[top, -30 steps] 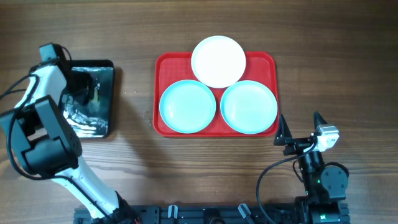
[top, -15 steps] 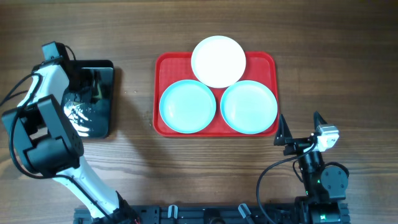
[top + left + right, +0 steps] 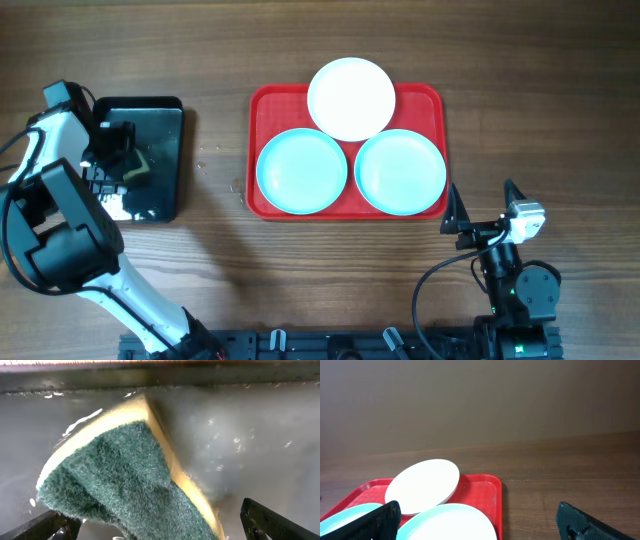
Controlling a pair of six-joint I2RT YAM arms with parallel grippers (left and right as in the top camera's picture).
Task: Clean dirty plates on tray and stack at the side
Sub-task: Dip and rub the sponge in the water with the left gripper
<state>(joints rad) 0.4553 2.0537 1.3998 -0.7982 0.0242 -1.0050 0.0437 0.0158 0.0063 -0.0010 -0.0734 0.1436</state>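
Note:
Three plates lie on the red tray (image 3: 270,105): a white plate (image 3: 351,97) at the back, overlapping two aqua plates, one at the left (image 3: 302,171) and one at the right (image 3: 401,171). My left gripper (image 3: 122,150) hangs over the black tray (image 3: 165,190), far left of the plates. Its fingers (image 3: 150,525) are spread wide around a yellow sponge with a green scouring face (image 3: 125,480), with a gap at the right finger. My right gripper (image 3: 481,190) is open and empty, near the red tray's front right corner. In the right wrist view the white plate (image 3: 422,485) and an aqua plate (image 3: 450,522) show.
The black tray is wet and glossy, with water on its floor (image 3: 240,435) and its rim at the top of the left wrist view. Bare wooden table (image 3: 540,100) lies to the right of the red tray and between the two trays.
My left arm has shifted left and toward the front over the black tray, and the sponge now sits between its fingers. The right arm and the plates have not moved.

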